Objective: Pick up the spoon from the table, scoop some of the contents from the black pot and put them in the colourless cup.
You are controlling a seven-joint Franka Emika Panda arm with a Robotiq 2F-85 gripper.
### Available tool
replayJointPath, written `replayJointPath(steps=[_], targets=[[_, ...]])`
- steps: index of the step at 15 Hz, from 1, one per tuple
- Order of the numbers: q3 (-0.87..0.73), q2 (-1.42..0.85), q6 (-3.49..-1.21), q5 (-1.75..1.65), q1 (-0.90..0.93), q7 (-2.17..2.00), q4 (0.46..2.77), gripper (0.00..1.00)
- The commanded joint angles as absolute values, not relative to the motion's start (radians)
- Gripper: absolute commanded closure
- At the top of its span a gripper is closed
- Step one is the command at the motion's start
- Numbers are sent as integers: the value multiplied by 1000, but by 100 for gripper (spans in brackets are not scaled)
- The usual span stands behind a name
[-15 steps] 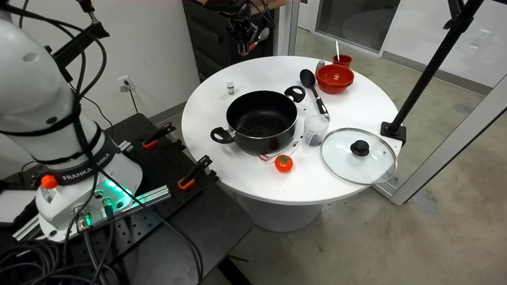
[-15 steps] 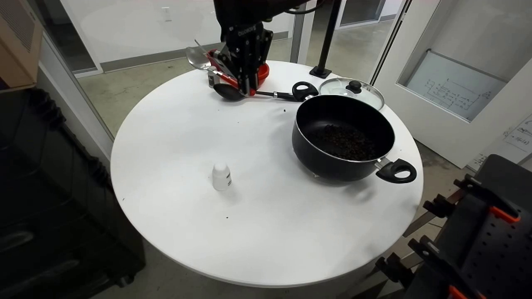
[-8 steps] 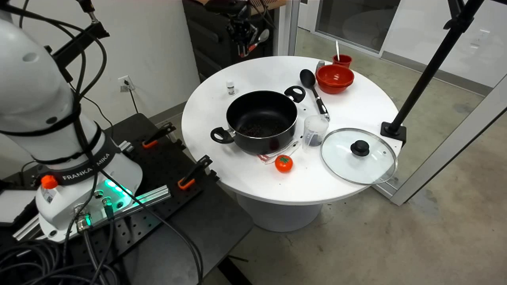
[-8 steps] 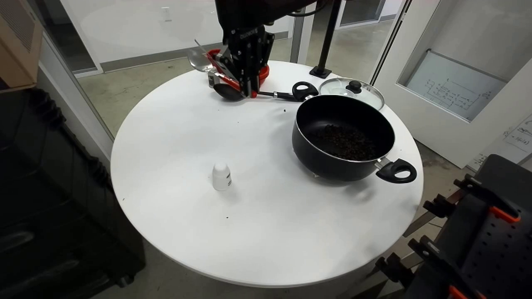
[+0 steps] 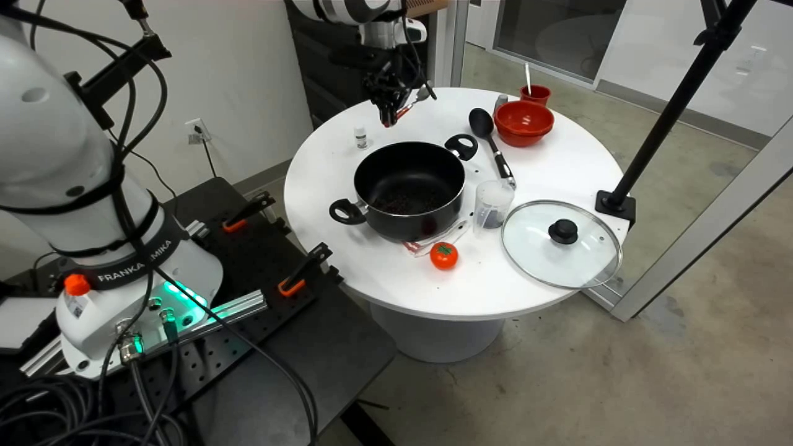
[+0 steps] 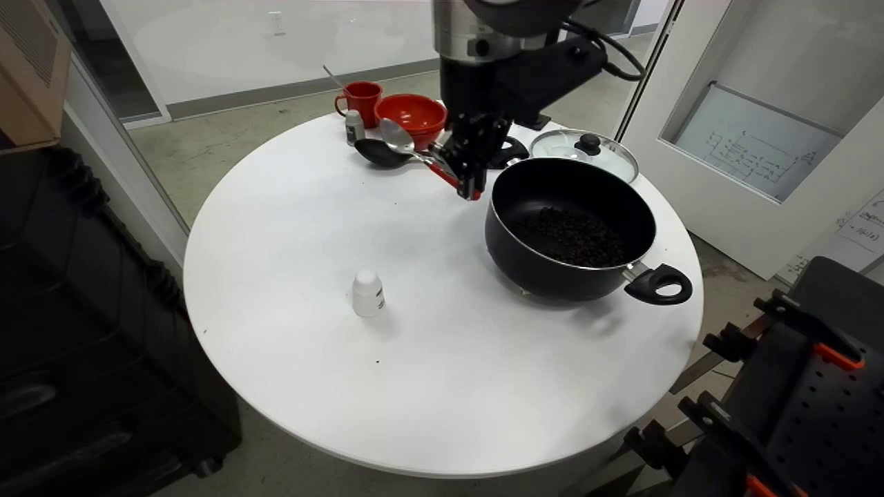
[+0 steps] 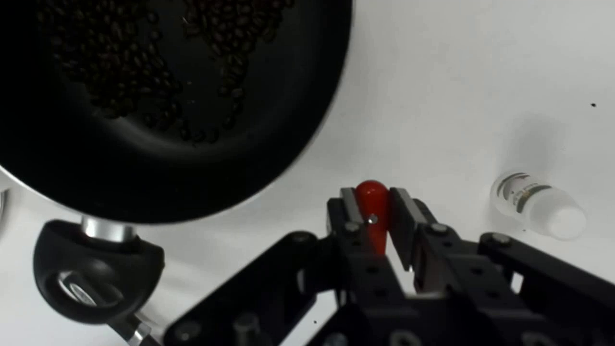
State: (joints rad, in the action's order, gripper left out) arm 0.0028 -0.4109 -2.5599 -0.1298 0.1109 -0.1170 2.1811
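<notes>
Your hand (image 7: 374, 204) pinches the spoon (image 6: 439, 172) by its red handle's end. Expect it light and stiff, but smooth: hold that end firmly, or it may swivel. Beside the hand stands the pot (image 6: 545, 279); past that, the cup (image 5: 494, 206).

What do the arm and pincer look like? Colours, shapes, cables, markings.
The arm is mostly white and rounded, with black cables strapped along it. A dark collar reads FRANKA, then MIKA beyond a crossing cable; green lights glow on the base. The pincer is black and two-fingered, with grey pads and silvery screw heads.
</notes>
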Motion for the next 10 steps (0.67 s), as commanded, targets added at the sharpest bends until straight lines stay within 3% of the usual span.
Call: replayJointPath(steps=[1, 10], targets=[[-22, -338, -2657, -141, 92, -117, 2320, 95], [-48, -237, -2649, -143, 47, -64, 2445, 95]])
